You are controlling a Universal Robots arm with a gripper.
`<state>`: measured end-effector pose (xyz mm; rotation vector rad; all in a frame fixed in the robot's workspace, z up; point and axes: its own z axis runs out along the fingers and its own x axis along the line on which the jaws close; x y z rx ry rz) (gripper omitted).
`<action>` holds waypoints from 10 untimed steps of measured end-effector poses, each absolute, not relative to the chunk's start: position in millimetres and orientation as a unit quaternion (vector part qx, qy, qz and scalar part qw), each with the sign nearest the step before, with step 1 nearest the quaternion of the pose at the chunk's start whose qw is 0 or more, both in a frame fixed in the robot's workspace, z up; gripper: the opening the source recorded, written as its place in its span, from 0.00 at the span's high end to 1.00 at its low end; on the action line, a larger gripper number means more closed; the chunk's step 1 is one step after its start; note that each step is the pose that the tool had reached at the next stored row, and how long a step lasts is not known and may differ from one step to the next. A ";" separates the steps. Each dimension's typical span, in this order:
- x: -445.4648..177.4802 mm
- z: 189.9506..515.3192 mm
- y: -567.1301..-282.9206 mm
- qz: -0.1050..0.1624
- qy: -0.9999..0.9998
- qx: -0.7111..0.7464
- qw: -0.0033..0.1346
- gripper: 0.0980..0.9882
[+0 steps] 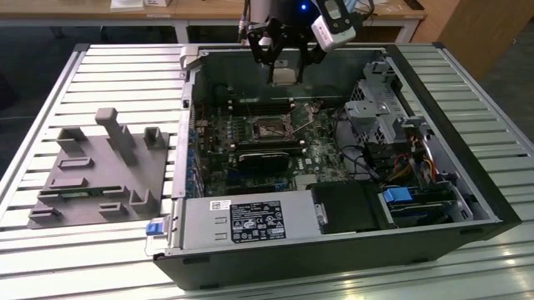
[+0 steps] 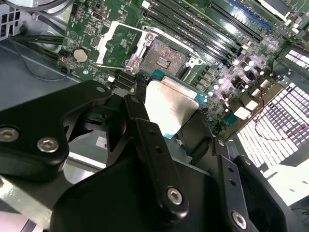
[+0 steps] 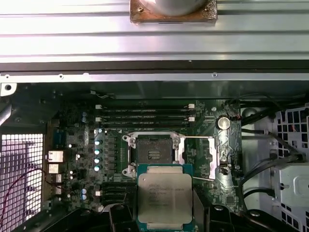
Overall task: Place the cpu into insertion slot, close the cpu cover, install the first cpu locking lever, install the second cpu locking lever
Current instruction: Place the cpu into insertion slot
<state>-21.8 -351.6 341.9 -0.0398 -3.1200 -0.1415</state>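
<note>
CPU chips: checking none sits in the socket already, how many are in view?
1: the square silvery-topped cpu, gripped in the black pincer above the green motherboard; the dark, silver-rimmed insertion slot is empty.

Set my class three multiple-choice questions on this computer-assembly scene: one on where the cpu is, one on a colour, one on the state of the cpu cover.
1. Where is the cpu?
A. Seated in the insertion slot
B. Held by the gripper above the motherboard
C. Lying on the grey fixture

2. What colour is the motherboard around the insertion slot?
A. Green
B. Red
C. White

3. How is the cpu cover set?
A. Shut over the slot
B. Swung open off the slot
C. Lying outside the case

Answers:
1 B: the gripper is shut on the cpu, which hangs short of the bare slot.
2 A: the board shows green in both wrist views.
3 B: the frame sits to one side, so the slot's dark centre is exposed.
</note>
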 end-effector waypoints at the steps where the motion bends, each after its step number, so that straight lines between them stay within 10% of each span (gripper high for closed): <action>1: -21.9 340.0 -351.7 -0.045 -0.999 -0.013 0.009 0.50; 10: -22.4 323.9 -351.7 -0.045 -0.999 -0.013 0.009 0.50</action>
